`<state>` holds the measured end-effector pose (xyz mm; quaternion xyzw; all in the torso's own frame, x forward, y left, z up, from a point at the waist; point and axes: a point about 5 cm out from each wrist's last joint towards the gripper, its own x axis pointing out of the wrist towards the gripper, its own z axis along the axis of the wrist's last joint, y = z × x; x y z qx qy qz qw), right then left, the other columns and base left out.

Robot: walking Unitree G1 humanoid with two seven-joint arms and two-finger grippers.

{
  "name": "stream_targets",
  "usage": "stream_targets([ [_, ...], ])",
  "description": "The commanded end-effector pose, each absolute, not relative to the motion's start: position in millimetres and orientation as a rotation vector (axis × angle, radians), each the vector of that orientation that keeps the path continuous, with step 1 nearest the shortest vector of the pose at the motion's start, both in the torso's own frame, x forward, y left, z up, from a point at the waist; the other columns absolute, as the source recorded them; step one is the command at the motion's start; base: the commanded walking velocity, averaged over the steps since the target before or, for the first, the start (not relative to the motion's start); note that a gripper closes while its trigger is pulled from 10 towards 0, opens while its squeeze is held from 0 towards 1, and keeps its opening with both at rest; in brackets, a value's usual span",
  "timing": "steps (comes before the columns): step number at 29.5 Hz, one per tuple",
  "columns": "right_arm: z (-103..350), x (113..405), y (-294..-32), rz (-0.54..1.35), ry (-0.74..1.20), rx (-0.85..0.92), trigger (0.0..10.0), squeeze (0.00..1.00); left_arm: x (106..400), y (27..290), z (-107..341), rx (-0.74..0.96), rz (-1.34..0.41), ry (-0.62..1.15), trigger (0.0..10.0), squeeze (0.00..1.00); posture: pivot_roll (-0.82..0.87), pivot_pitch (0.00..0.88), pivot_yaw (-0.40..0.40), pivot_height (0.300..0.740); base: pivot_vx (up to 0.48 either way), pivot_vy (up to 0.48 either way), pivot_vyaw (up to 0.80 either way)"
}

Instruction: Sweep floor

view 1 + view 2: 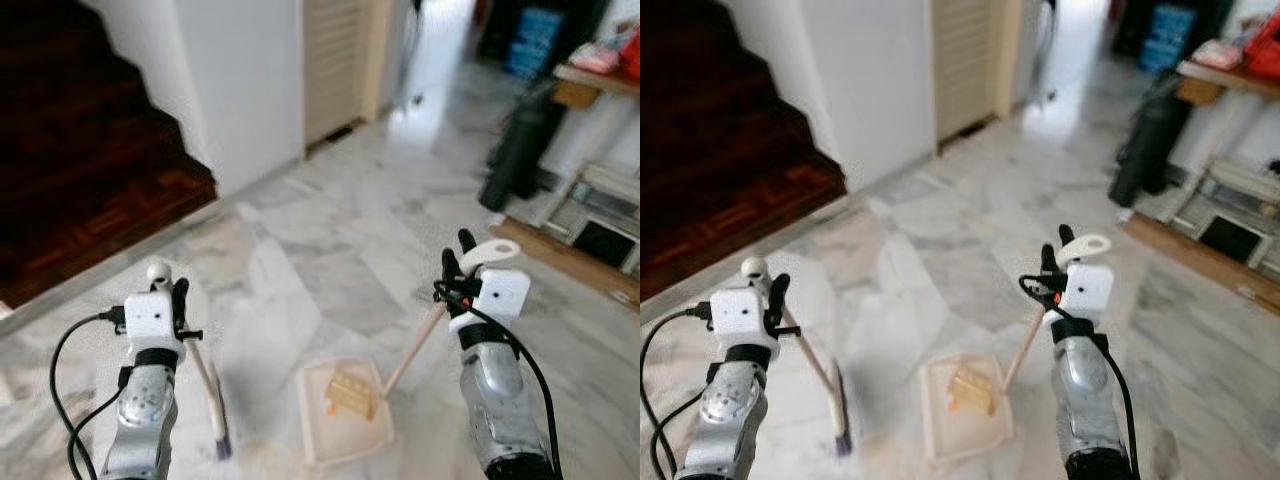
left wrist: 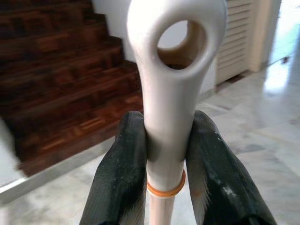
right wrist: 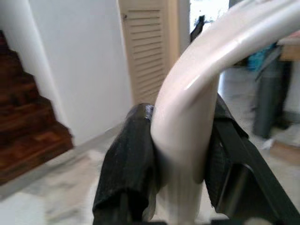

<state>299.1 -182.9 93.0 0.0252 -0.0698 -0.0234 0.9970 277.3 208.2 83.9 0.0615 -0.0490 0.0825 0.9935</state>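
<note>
L gripper [image 2: 166, 154] jaws clamp broom handle [image 2: 171, 93]; R gripper [image 3: 180, 168] jaws clamp dustpan handle [image 3: 197, 108]. No legible writing.

You have two black two-fingered grippers, the left gripper [image 2: 165, 161] and the right gripper [image 3: 183, 161]. One cream plastic broom handle with a round hanging hole [image 2: 171, 70] is there, and one cream plastic long-handled dustpan [image 1: 345, 412] holding one clump of yellowish debris [image 1: 350, 396]. You can also count one dark wooden staircase [image 1: 70, 170] and one cream louvered door [image 1: 332, 60].
</note>
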Motion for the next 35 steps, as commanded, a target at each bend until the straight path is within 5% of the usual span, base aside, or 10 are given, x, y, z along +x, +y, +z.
stream_targets([
  [1,104.7,301.6,-185.0,-0.051,-0.188,0.057,10.0,0.0,279.2,208.0,94.7,0.126,0.171,-0.144,10.0,0.0,0.0,0.0,-0.011,0.74,0.0,0.0,0.8],
  [7,104.5,301.8,-184.7,-0.048,-0.186,0.059,10.0,0.0,278.3,207.7,93.9,0.122,0.176,-0.138,10.0,0.0,0.0,0.0,-0.011,0.74,0.0,0.0,0.8],
  [18,100.4,304.3,-187.0,-0.069,-0.149,0.111,10.0,0.0,278.2,206.8,92.0,0.104,0.183,-0.122,10.0,0.0,0.0,0.0,-0.015,0.74,0.0,0.0,0.0],
  [35,100.5,305.4,-191.5,-0.107,-0.143,0.162,10.0,0.0,278.1,205.3,91.8,0.096,0.183,-0.115,10.0,0.0,0.0,0.0,-0.017,0.74,0.0,0.274,0.23],
])
